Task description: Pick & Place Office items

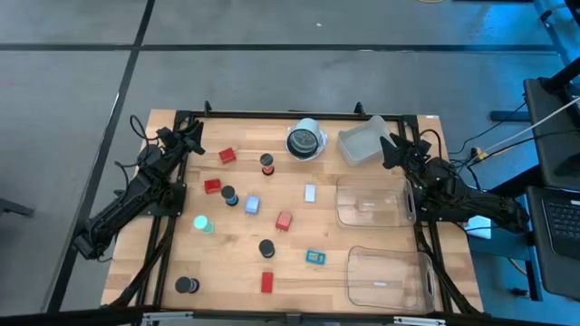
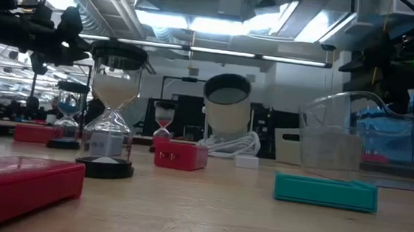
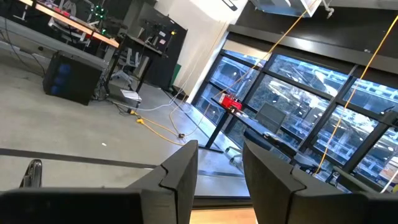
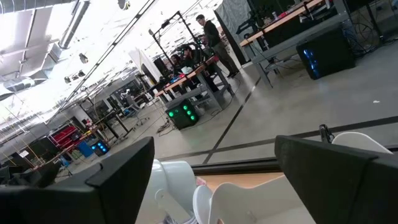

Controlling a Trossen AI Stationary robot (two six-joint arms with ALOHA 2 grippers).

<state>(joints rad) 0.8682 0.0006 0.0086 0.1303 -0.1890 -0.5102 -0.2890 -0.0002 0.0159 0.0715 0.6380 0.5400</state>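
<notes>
An industrial robotics lab or open workshop hall; exposed ducts (image 2: 161, 34) and strip lights (image 2: 200, 19) run along the top of the low view; a bare grey concrete floor (image 1: 272, 27) fills the upper high view; workbenches (image 4: 186, 78) with people (image 4: 211, 34) stand at upper centre of the right wrist view; large windows (image 3: 311, 106) fill the right of the left wrist view.
</notes>
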